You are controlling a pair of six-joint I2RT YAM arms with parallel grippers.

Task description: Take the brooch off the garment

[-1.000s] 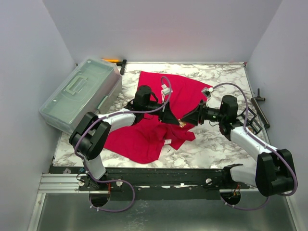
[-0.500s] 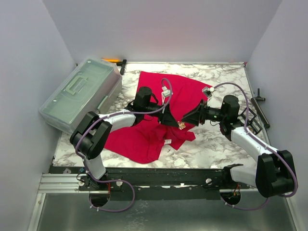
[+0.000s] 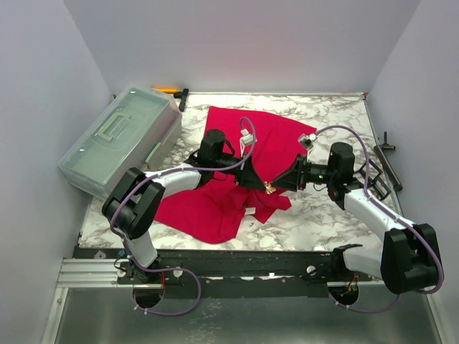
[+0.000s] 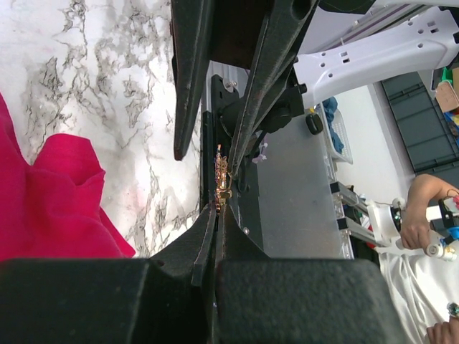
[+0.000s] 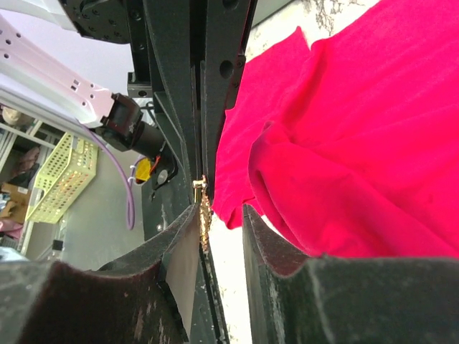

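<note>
Above the near right hem of the red shirt (image 3: 237, 208), the two arms meet tip to tip, with the small gold brooch (image 3: 270, 188) between them. The left gripper (image 4: 217, 215) is clamped on the brooch's lower end. The right gripper (image 5: 221, 209) stands with its fingers parted to either side of it, and the brooch lies close against one finger rather than centred in the gap. No cloth shows around the brooch in either wrist view. It looks clear of the shirt, though I cannot tell whether the pin is fully out. The step in hand appears to be taking the brooch over or drawing it away. To do that well, the right gripper should shift sideways until the brooch sits mid-gap, then close on the exposed upper end, not on the other arm's fingertips. The left should let go only once that grip is firm. The piece is thin and held edge-on, so a skewed pinch could flick it out. Bare marble table (image 3: 323, 215) lies to the right and front of the shirt, which gives room to carry it off. The plastic box (image 3: 118, 140) stands well apart at the left, and a dark bar (image 3: 387, 165) lies along the right edge.
</note>
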